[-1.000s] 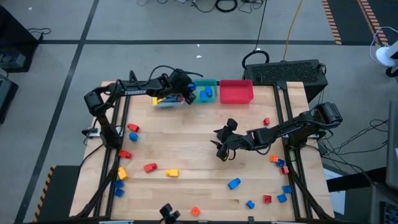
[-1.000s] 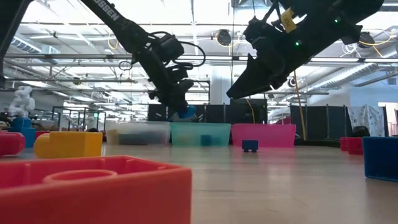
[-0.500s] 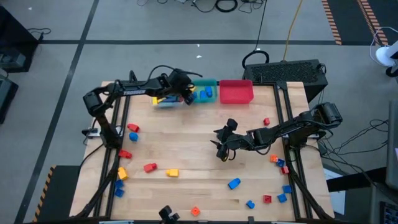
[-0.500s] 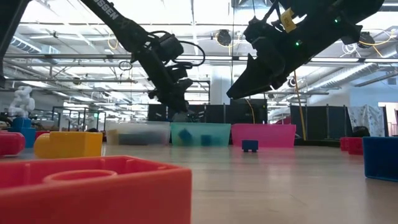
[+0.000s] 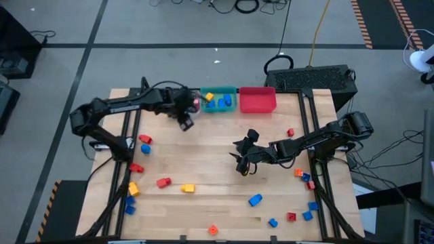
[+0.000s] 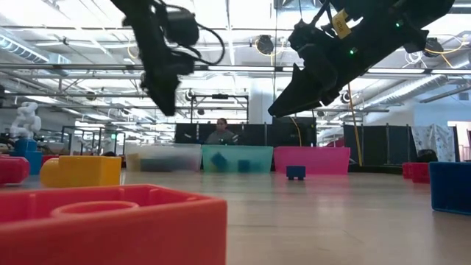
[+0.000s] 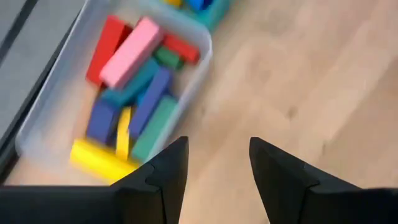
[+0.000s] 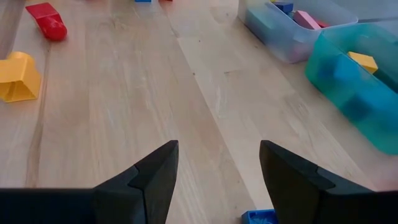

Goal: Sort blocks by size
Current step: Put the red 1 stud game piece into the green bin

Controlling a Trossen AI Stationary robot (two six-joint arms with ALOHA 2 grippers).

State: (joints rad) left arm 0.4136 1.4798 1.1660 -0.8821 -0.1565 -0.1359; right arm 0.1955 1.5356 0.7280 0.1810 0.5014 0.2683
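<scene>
Hovering left end effector (image 7: 214, 171) open and empty, clear bin's (image 7: 43, 106) long blocks (image 7: 130, 53) visible best from its wrist

A wooden table (image 5: 210, 156) is seen carrying a teal bin (image 5: 218, 100) at its far edge, flanked by a red bin (image 5: 258, 99) and a clear bin (image 7: 56, 106); loose blocks (image 5: 163, 181) are scattered nearer than the teal bin

Light wood desk (image 5: 217, 149). Clear bin (image 7: 56, 118) full of long blocks (image 7: 134, 102): pink, red, blue, green, yellow. Teal bin (image 5: 218, 100) with blue and yellow bricks. Red bin (image 5: 257, 99). Yellow brick (image 8: 17, 76) and red brick (image 8: 47, 19) on pale wood. Black hands (image 7: 214, 180).
</scene>
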